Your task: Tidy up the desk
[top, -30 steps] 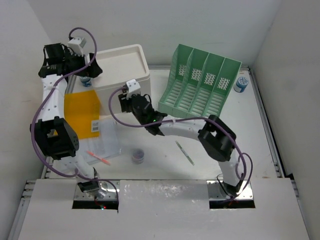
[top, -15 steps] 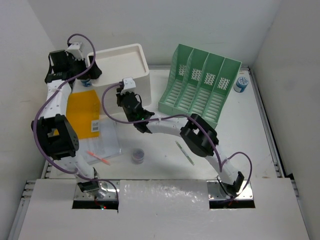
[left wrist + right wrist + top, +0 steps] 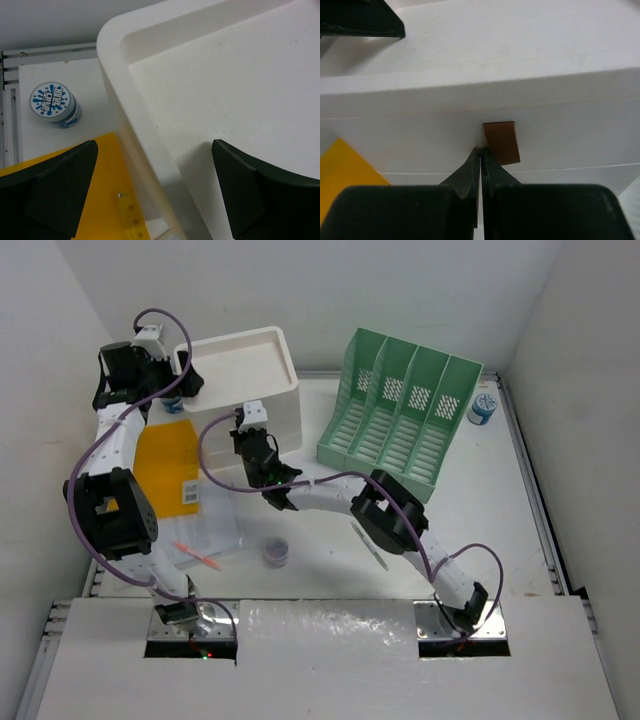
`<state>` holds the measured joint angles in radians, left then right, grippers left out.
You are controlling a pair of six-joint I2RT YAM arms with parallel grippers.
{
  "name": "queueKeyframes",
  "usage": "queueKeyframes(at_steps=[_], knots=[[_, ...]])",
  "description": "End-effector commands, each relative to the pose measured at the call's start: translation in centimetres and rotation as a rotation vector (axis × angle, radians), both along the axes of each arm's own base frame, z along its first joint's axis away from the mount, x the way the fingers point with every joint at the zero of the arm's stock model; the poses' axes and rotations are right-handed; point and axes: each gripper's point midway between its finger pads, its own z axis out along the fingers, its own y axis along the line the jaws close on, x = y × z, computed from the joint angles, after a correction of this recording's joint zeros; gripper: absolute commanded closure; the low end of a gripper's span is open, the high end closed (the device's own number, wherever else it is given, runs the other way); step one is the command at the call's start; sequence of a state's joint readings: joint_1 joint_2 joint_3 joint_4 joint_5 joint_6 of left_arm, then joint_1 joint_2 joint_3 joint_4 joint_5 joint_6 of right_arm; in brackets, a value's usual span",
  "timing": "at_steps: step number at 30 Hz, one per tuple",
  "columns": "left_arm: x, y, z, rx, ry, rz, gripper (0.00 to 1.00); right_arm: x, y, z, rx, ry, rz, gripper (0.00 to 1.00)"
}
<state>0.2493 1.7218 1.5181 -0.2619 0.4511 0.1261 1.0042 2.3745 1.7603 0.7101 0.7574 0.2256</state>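
The white bench (image 3: 480, 490), edged by metal rails, spanned the workspace beneath both arms and carried the white drawer box (image 3: 240, 360) at the far left, the green file rack (image 3: 400, 415) near it on the right, and a yellow folder (image 3: 165, 465). The right claw (image 3: 480, 150) was clenched, fingertips pressed together at the box front just beside a brown tab (image 3: 501, 142). The left claw (image 3: 152, 150) was released, its fingers spread wide above a corner of the box top.

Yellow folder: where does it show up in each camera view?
Top external: yellow folder left of centre, beside the white drawer box.
Left wrist: lower left.
Right wrist: bottom-left corner.
Shared landmark: the white drawer box, next to it in every view.
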Motion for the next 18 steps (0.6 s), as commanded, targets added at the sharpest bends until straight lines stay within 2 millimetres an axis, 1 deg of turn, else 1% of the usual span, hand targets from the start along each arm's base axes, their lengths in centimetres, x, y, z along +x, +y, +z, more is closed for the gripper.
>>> queueKeyframes(at_steps=[1,3,4,5,6,7,9,11,12,13,14,15,16,17,18], knots=[[-1.0,0.3,-1.4,0.036,0.049,0.029,0.05,0.7,-2.2,1.0,-0.010,-0.045,-0.047,1.00],[-1.0,0.3,-0.9,0.039,0.037,0.031,0.03,-0.1,-2.4,2.4,0.021,-0.079,-0.009,1.00],[-1.0,0.4,-0.6,0.040,0.031,0.032,0.03,-0.7,-2.7,1.0,-0.004,-0.067,0.015,1.00],[-1.0,0.4,-0.5,0.040,0.029,0.032,0.03,-1.1,-2.7,1.5,0.007,-0.079,0.040,1.00],[-1.0,0.4,-0.5,0.040,0.030,0.035,0.03,-1.8,-2.1,2.4,0.013,-0.092,0.100,1.00],[-1.0,0.5,-0.4,0.043,0.027,0.037,0.03,-2.3,-2.1,1.5,-0.009,-0.077,0.131,1.00],[-1.0,0.4,-0.4,0.040,0.028,0.042,0.03,-3.3,-2.0,0.9,-0.019,-0.057,0.182,1.00],[-1.0,0.4,-0.5,0.033,0.029,0.042,0.03,-3.9,-2.1,1.0,-0.002,-0.066,0.209,1.00],[-1.0,0.4,-0.6,0.029,0.032,0.040,0.03,-4.4,-2.1,0.8,0.003,-0.061,0.260,1.00],[-1.0,0.4,-0.6,0.030,0.033,0.040,0.03,-4.6,-1.9,0.6,0.012,-0.052,0.311,1.00],[-1.0,0.3,-0.7,0.029,0.035,0.038,0.03,-3.4,-2.6,0.7,0.098,-0.004,0.351,1.00],[-1.1,0.3,-0.8,0.031,0.037,0.037,0.03,-4.2,-1.2,1.0,0.143,0.025,0.519,0.94],[-1.0,0.3,-0.8,0.032,0.036,0.037,0.03,-4.1,-1.0,1.1,0.188,0.047,0.595,0.83],[-1.0,0.3,-0.7,0.031,0.034,0.036,0.03,-2.7,-2.2,1.5,0.275,0.084,0.630,0.65],[-0.9,0.1,-0.7,0.027,0.031,0.026,0.03,-3.1,-2.0,2.0,0.296,0.086,0.719,0.60]])
